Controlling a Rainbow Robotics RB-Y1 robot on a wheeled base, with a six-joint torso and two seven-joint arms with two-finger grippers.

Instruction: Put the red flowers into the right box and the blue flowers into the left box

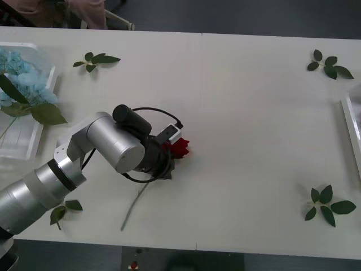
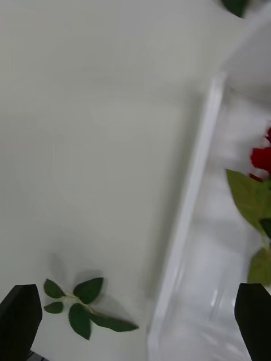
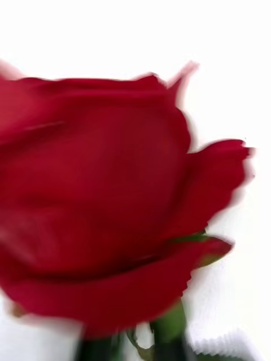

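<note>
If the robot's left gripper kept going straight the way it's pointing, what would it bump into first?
Most likely the deep-red artificial rose: the left gripper sits right at its head on the white table. Whether they already touch, I cannot tell.

A white bench (image 1: 237, 130) carries the left box (image 1: 22, 144), the right box (image 1: 352, 127), a red rose (image 1: 179, 148) and scattered leaf sprigs (image 1: 96, 60).
</note>
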